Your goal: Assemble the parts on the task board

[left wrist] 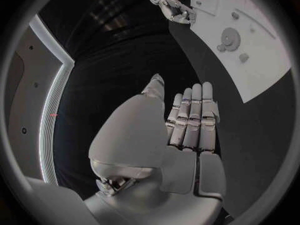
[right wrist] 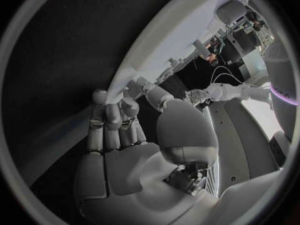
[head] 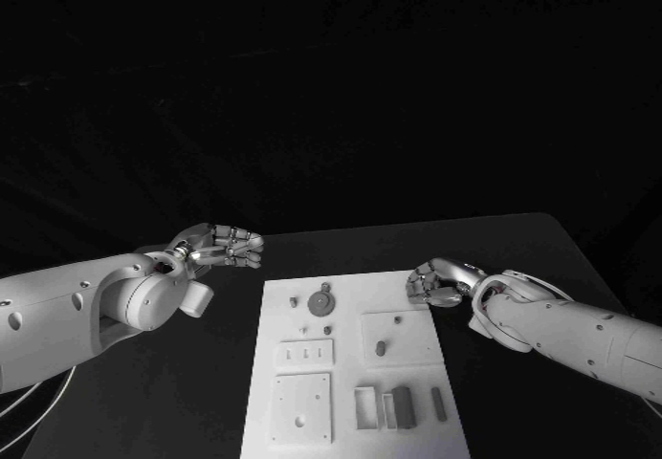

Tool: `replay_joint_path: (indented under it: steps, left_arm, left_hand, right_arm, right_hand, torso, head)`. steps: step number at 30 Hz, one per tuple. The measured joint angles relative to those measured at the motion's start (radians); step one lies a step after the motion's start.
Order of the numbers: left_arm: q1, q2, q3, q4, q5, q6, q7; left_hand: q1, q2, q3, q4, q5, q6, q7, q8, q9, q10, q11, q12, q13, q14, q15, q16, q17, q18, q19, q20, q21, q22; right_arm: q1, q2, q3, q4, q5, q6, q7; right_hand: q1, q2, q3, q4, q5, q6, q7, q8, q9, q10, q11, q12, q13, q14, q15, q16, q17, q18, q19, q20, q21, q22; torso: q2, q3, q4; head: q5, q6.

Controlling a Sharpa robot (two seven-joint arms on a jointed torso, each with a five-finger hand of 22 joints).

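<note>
The white task board (head: 352,435) lies in the middle of the black table. On its far part sit a round disc (head: 320,303) and a small peg (head: 294,301). Flat plates (head: 396,337) and several upright blocks (head: 405,404) lie nearer me. My left hand (head: 221,247) hovers over the table beyond the board's far left corner; in the left wrist view this hand (left wrist: 190,120) has its fingers straight and side by side, holding nothing. My right hand (head: 439,284) is at the board's far right corner, and its fingertips (right wrist: 115,102) reach the board's edge (right wrist: 169,40) with nothing seen in them.
Black table surface (head: 165,411) surrounds the board on both sides and beyond it. The left wrist view shows the board (left wrist: 262,60) with the disc (left wrist: 230,36) on it and my right hand (left wrist: 172,5) at its corner.
</note>
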Motion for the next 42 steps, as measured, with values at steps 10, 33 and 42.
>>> replay_joint_path:
  steps: [10,33,42]
  left_arm:
    - [0.0,-0.001,0.0,0.001,-0.005,0.001,-0.003]
    - [0.038,0.109,0.005,0.033,-0.302,0.111,-0.332]
    - [0.051,0.174,0.001,0.044,-0.306,0.04,-0.408]
  left_hand:
    - [0.0,0.0,0.0,0.0,0.0,0.0,0.0,0.0,0.0,0.0,0.0,0.0,0.0,0.0,0.0,0.0,0.001,-0.004,0.0,0.0,0.0,0.0]
    - [-0.267,0.034,-0.103,0.003,0.0,0.125,-0.027,0.044,-0.002,0.154,-0.072,0.058,0.047,0.112,-0.05,0.045,0.075,0.012,0.108,-0.048,0.049,0.042]
    - [-0.246,0.053,-0.124,0.006,0.0,0.184,-0.052,0.05,-0.012,0.196,-0.096,0.088,0.084,0.151,-0.078,0.075,0.143,0.011,0.143,-0.075,0.077,0.076]
  right_arm:
    - [-0.001,0.0,0.0,0.009,-0.001,-0.013,-0.003]
    - [0.13,0.034,0.009,0.207,-0.053,-0.017,-0.116]
    - [0.13,0.089,0.009,0.245,-0.097,0.003,-0.194]
  right_hand:
    - [0.003,0.008,-0.001,-0.001,0.0,0.002,-0.002,0.008,0.008,0.004,-0.004,0.0,-0.001,0.003,-0.003,0.0,-0.001,0.0,0.004,-0.004,0.0,0.0]
    - [0.003,0.007,-0.003,-0.003,-0.001,0.006,-0.006,0.012,0.008,0.011,-0.011,-0.001,-0.003,0.006,-0.01,0.003,-0.003,0.0,0.007,-0.007,0.004,0.001]
    - [-0.003,0.002,-0.003,-0.003,-0.001,0.007,-0.007,0.011,0.008,0.011,-0.011,-0.001,-0.005,0.01,-0.013,0.003,-0.005,0.0,0.007,-0.007,0.004,0.001]
  torso:
    - [0.0,-0.0004,-0.0002]
    - [-0.007,-0.0068,-0.0041]
    - [-0.014,-0.0121,-0.0047]
  head:
    - [0.002,-0.002]
    - [0.001,0.027]
    - [0.019,0.027]
